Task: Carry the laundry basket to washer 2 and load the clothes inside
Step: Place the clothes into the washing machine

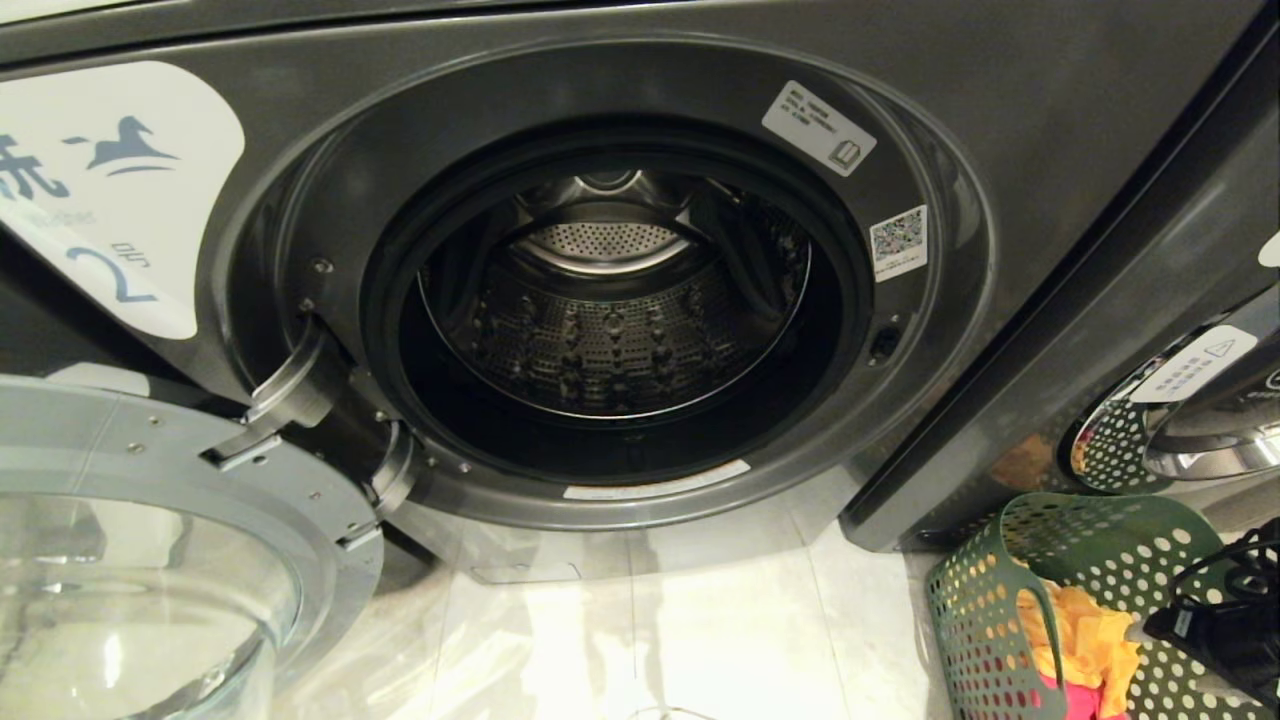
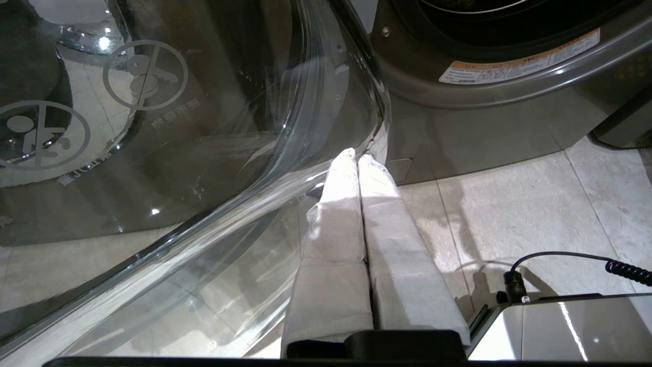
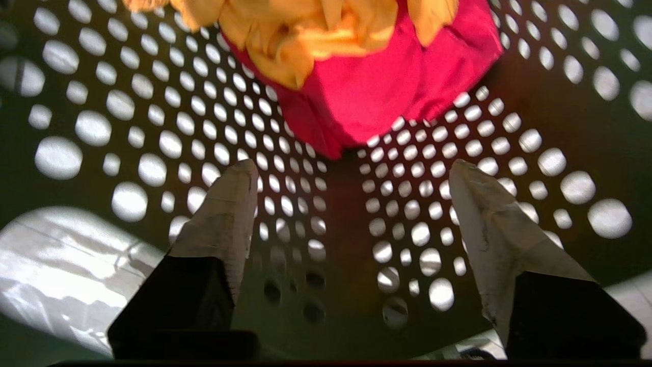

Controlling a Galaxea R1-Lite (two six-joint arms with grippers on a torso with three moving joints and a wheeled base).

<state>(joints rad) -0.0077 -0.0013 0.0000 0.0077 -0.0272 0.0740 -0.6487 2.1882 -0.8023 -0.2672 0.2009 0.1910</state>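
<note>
Washer 2 (image 1: 1000, 330), dark grey, fills the head view, and its white label (image 1: 110, 190) shows a horse and a 2. The round door (image 1: 150, 560) hangs open at the lower left, baring an empty steel drum (image 1: 610, 330). At the lower right stands the green holed laundry basket (image 1: 1000, 610) holding the clothes, a yellow-orange one (image 1: 1085, 640) over a pink-red one (image 1: 1075, 700). My right arm (image 1: 1215, 625) reaches into the basket. Inside, my right gripper (image 3: 351, 168) is open and empty, just short of the pink-red (image 3: 387, 86) and yellow (image 3: 305, 35) garments. My left gripper (image 2: 356, 155) is shut and empty beside the door glass (image 2: 204, 153).
A second grey washer (image 1: 1180, 420) with a chrome door stands to the right, just behind the basket. The open door juts over pale floor tiles (image 1: 700, 630) on the left. A coiled black cable (image 2: 626, 270) lies by my left wrist.
</note>
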